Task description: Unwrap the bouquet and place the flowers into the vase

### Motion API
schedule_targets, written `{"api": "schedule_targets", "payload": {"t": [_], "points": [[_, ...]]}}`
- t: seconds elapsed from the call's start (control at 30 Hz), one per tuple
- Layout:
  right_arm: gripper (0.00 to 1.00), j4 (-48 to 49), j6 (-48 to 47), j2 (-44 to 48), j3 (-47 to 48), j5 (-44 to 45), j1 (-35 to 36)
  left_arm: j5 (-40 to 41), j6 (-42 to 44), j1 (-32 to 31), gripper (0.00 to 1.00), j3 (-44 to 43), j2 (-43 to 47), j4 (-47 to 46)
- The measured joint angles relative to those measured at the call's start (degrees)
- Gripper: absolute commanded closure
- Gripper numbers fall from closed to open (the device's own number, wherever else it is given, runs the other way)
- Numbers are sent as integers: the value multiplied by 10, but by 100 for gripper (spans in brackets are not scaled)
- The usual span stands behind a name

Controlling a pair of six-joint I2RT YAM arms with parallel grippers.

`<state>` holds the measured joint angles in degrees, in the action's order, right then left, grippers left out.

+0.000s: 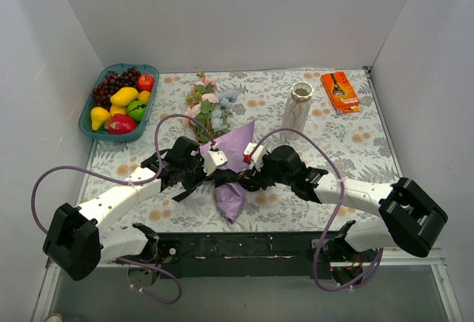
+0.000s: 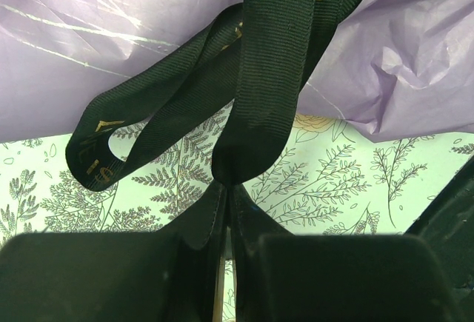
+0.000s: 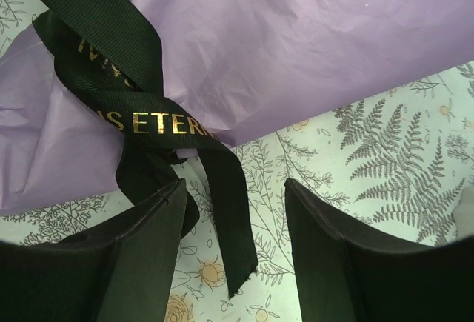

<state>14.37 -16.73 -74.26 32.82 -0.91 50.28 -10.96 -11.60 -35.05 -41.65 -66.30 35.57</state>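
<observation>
Left claw (image 2: 226,215) pinches black ribbon (image 2: 259,78) on the purple-wrapped bouquet (image 2: 133,33); right claw (image 3: 234,192) gapes empty.

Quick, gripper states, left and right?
Left gripper: shut on the black ribbon.
Right gripper: open, holding nothing.

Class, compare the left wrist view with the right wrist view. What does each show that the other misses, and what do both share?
Left wrist only: the left claw shut, pinching a loop of the black woven ribbon. Right wrist only: the right claw open and holding nothing, a loose end of that ribbon lying in its gap, and gold capital letters readable on the band. Both: the ribbon, the crinkled purple paper wrap and the fern-printed tablecloth beneath.
</observation>
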Motion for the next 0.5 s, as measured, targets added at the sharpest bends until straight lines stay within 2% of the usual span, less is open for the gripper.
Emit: {"api": "schedule_targets", "payload": {"t": [0.23, 0.5], "points": [[38, 6, -9, -52, 20, -16, 5, 0, 0, 0, 100, -3, -2, 0], [39, 12, -20, -57, 38, -21, 19, 0, 0, 0, 100, -4, -10, 0]]}}
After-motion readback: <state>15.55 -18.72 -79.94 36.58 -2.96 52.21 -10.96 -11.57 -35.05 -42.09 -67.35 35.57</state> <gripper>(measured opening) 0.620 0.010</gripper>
